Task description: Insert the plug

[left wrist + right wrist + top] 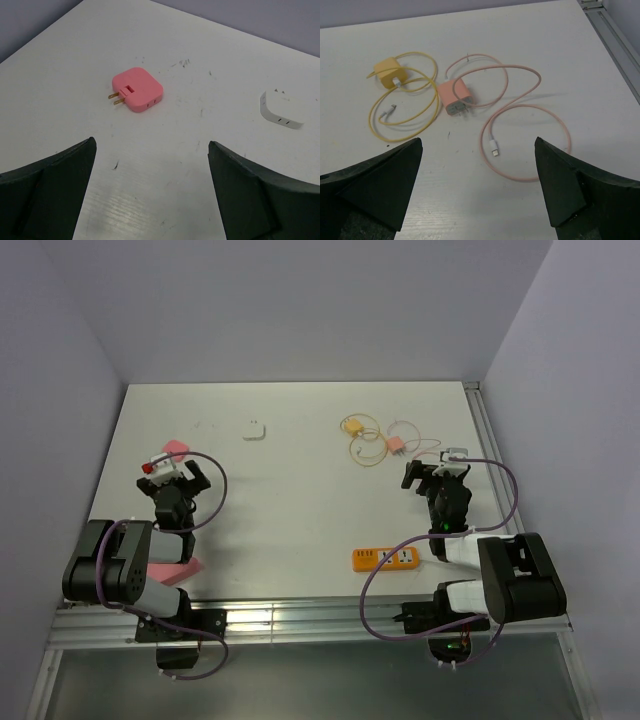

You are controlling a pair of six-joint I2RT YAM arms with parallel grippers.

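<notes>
A pink plug adapter [137,90] with two brass prongs pointing left lies flat on the table, just ahead of my left gripper [151,143], which is open and empty. In the top view the adapter [176,448] is at the far left, just beyond that gripper [173,472]. An orange power strip [386,558] lies near the front, left of my right arm. My right gripper [479,141] is open and empty, short of a pink charger [455,96] with its looped pink cable [520,100]. In the top view the right gripper [437,470] is at the right.
A white adapter [281,109] lies right of the pink one, also visible in the top view [254,430]. A yellow charger [390,70] with a coiled yellow cable lies left of the pink charger. Another pink object [190,566] sits by the left arm's base. A metal rail [490,460] edges the table's right side.
</notes>
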